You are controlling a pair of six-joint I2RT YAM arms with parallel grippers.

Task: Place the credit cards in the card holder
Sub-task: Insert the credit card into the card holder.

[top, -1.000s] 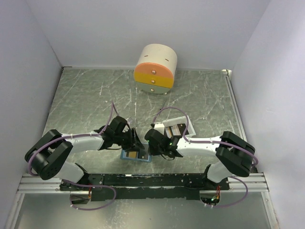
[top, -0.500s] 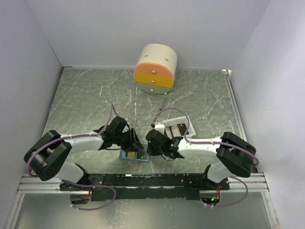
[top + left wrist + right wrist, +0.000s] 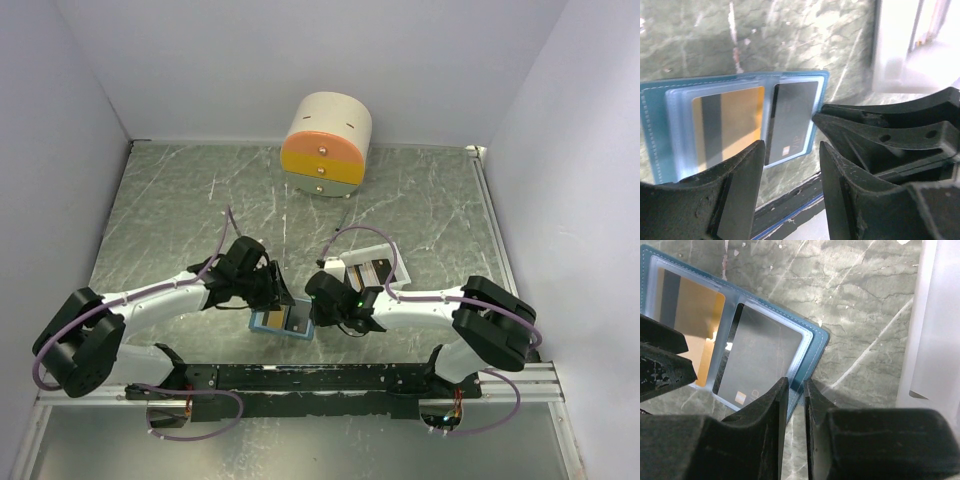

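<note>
At the table's (image 3: pixel 180 200) near edge, top view: the card holder (image 3: pixel 283 322) lies open between the left gripper (image 3: pixel 277 293) and the right gripper (image 3: pixel 322 318). A white tray (image 3: pixel 365 268) sits just behind the right gripper, and a round drawer box (image 3: pixel 325 143) stands well behind.

Left wrist view: an orange-tan card (image 3: pixel 727 125) and a dark card (image 3: pixel 790 122) occupy adjacent slots. The left gripper's fingers stand moderately apart, empty, over the holder's far edge. The right gripper's tips are at the holder's right edge; contact cannot be confirmed.

Right wrist view: its fingers are drawn nearly together, leaving a thin slit with nothing seen in it, over the holder's corner.
</note>
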